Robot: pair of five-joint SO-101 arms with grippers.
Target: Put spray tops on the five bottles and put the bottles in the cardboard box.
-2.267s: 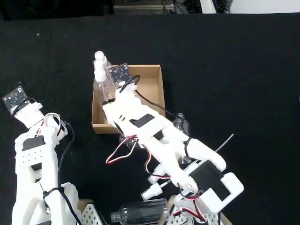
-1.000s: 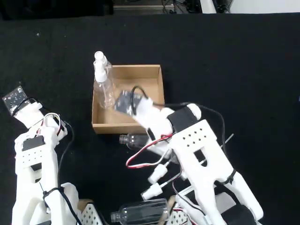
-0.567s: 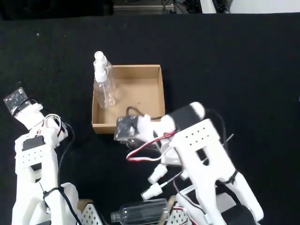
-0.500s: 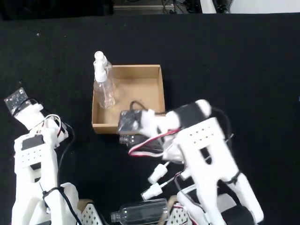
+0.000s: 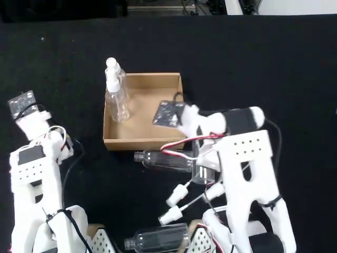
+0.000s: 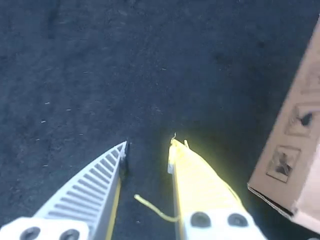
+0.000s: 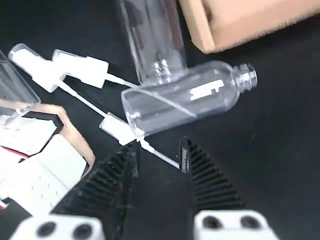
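So far, what look like two capped bottles (image 5: 117, 100) stand in a corner of the cardboard box (image 5: 145, 142), while uncapped bottles (image 5: 166, 159) and loose spray tops (image 5: 178, 195) lie on the table (image 5: 263, 63) by my right end effector (image 7: 159, 150), partly open and empty like the left end effector (image 6: 147, 150).

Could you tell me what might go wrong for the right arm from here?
The open right hand hangs over a thin dip tube; closing may bend it. The uncapped bottle lies on its side beside a second bottle and could roll if nudged.
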